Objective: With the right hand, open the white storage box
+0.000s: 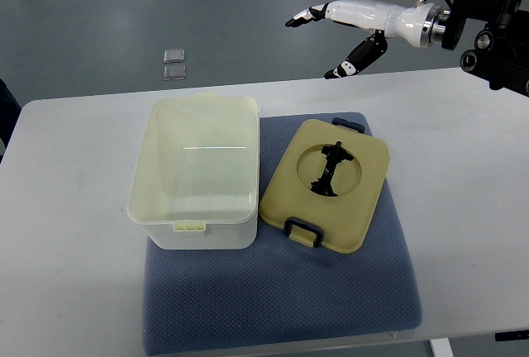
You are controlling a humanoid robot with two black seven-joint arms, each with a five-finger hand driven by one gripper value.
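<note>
Your right robot hand (pixel 331 39) hangs in the air beyond the far edge of the surface (pixel 463 175), past the lid, fingers loosely spread and holding nothing. The left arm does not show.

Judging from how things lie, the opening looks done, so the risks are mostly about disturbing it. If you bring the robot hand back down toward the box, a low pass could catch the lid (pixel 326 185), which lies just beside the box's right wall, possibly touching it, with its near corner close to the box. A nudge there would likely slide it across the blue mat (pixel 281 307) or tip it against the box. Dropping the wrist while retracting could also clip the far edge of the surface.

The white storage box (pixel 198 173) sits open on the left part of the mat, upright, its interior bare as far as you can see, with a small latch tab on its near rim. The lid is cream, turned at an angle, showing a round recess with a dark handle in it and dark clips at its near and far edges.
</note>
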